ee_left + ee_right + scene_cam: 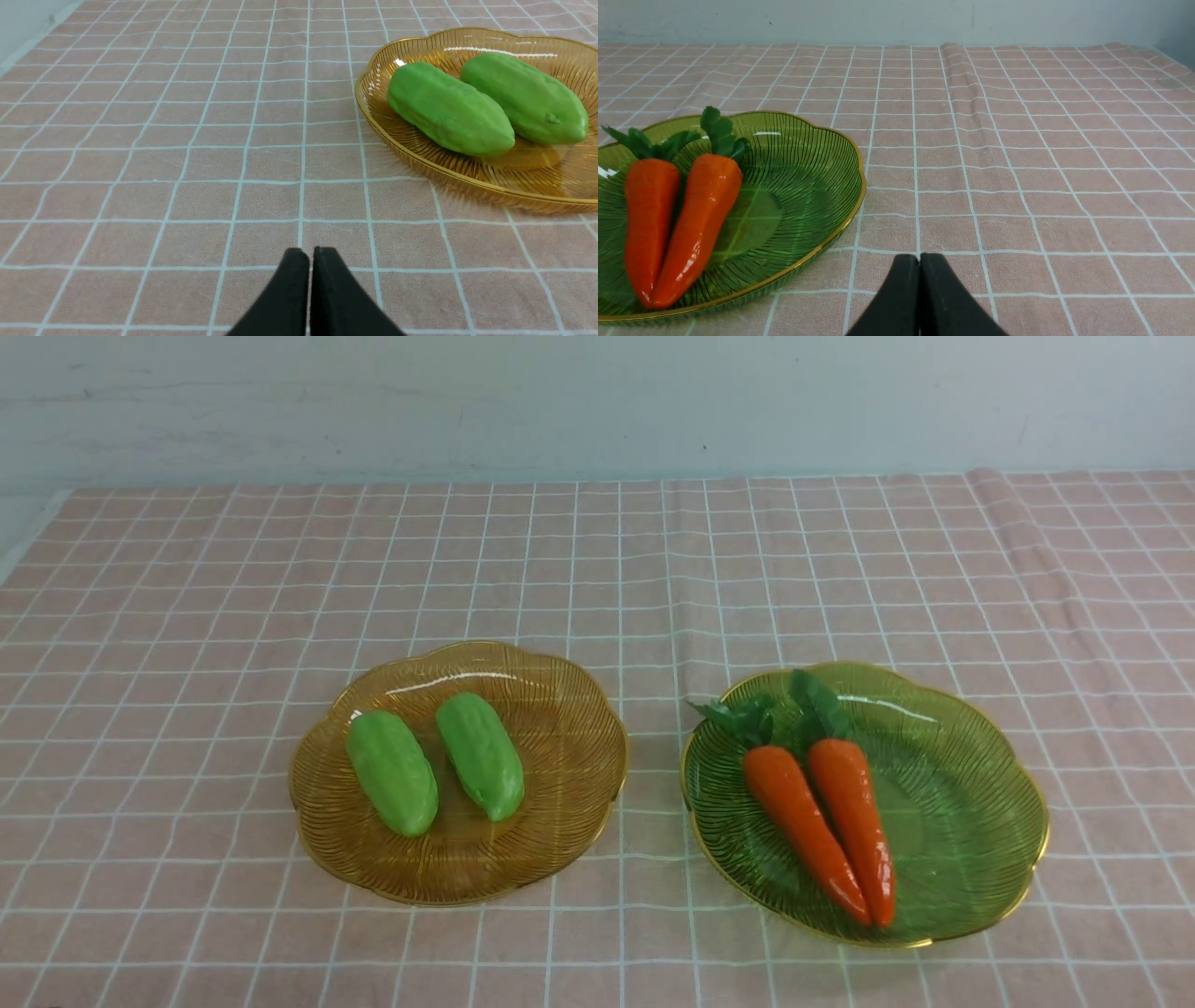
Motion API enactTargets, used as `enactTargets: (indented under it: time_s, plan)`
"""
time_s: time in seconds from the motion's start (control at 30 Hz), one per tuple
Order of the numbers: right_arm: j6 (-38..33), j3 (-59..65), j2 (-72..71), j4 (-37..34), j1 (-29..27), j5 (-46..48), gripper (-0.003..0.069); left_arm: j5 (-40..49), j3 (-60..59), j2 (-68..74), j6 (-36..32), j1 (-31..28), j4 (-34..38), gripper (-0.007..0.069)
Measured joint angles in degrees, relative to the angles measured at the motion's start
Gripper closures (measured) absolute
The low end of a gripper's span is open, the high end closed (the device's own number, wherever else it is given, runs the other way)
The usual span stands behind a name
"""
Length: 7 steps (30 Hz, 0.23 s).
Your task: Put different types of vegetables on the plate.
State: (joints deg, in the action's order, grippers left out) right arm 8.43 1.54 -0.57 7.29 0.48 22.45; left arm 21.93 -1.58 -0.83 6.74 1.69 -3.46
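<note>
Two light-green gourds point(392, 772) point(481, 755) lie side by side on an amber glass plate point(579, 709) at centre left. On a green glass plate point(971, 803) at centre right rest two orange carrots point(803, 817) point(854, 812), leafy tops pointing away. In the left wrist view my left gripper point(311, 254) is shut and empty over the cloth, short of the amber plate point(420, 158) and its gourds point(448, 109). My right gripper point(920, 259) is likewise shut and empty, beside the green plate point(822, 177) with the carrots point(703, 219). Neither gripper shows in the front view.
A pink checked tablecloth point(597, 551) covers the table, with a raised fold point(1018, 532) running back at the right. A pale wall point(597, 401) stands behind. The cloth's left edge point(28, 537) shows at the far left.
</note>
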Motion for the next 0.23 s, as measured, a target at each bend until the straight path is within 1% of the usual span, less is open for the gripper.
enactTargets:
  time_s: [0.23]
  plan:
    - [-0.4,0.0,0.0,0.0,0.0,0.0,0.0674,0.0,0.0,0.0,0.0,0.0,0.0,0.0628]
